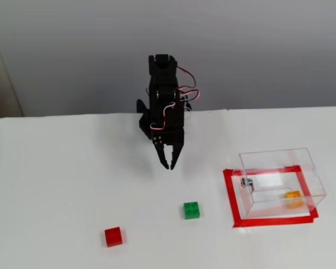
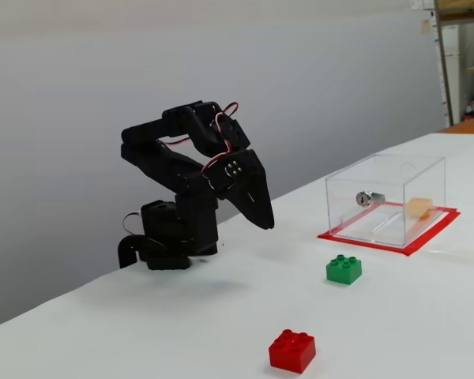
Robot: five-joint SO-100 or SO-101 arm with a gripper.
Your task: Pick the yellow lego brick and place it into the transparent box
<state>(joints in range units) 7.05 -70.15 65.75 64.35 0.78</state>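
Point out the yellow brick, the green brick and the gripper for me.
yellow lego brick (image 1: 293,196): a fixed view, its top, inside the box.
green brick (image 1: 191,210): a fixed view, studded top.
gripper (image 1: 170,166): a fixed view, between the fingertips.

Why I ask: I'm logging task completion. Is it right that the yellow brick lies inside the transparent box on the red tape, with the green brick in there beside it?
Not quite. The yellow lego brick does lie inside the transparent box on the red tape, but the green brick sits outside on the white table, as both fixed views show.
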